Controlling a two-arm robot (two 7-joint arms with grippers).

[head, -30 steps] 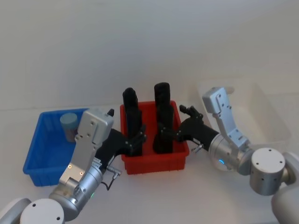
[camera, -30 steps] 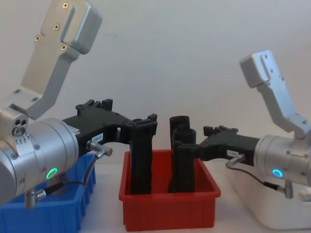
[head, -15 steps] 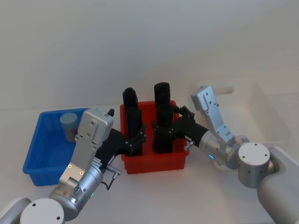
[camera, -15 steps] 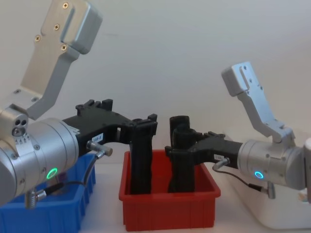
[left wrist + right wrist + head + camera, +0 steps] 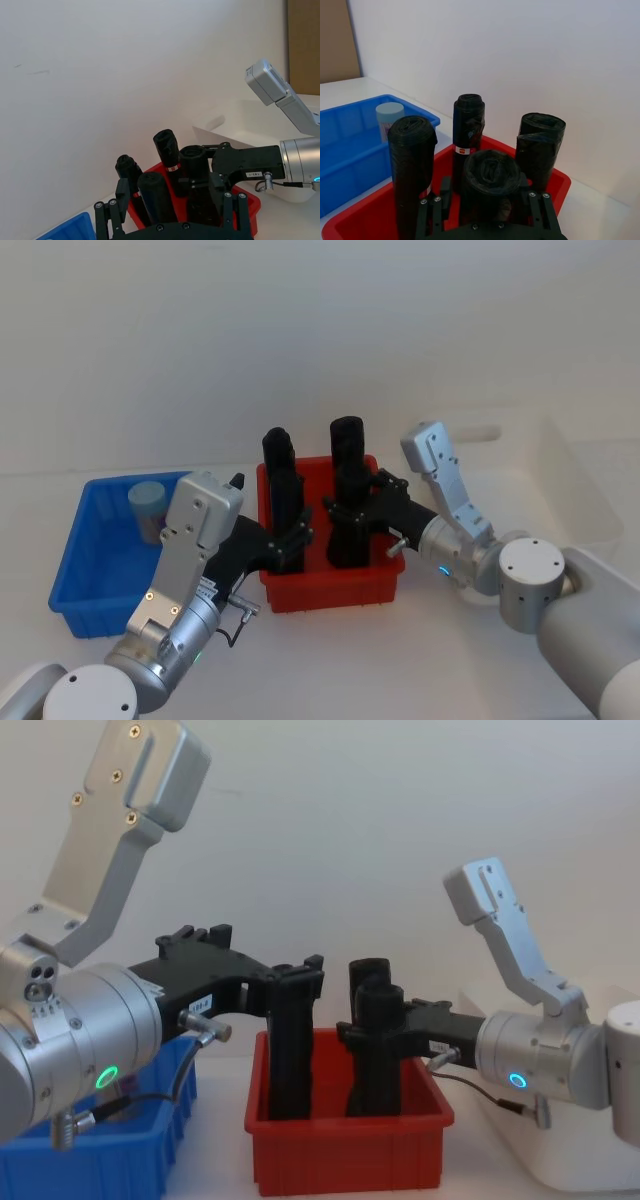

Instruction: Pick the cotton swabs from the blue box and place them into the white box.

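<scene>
Standing between the blue box (image 5: 95,560) and white box (image 5: 575,490), head view: a red bin (image 5: 335,585) of black rolls (image 5: 347,455); one cotton swab tub (image 5: 148,508) remains in the blue box. Chest view: left gripper (image 5: 295,985) and right gripper (image 5: 375,1025) are both open. Right wrist view: jaws flank the nearest roll.

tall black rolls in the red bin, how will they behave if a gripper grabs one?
The black rolls look like wound plastic film, so probably squashy under the fingers and light. Standing tall and narrow in the red bin, they would likely tip if nudged, and roll once down.
</scene>
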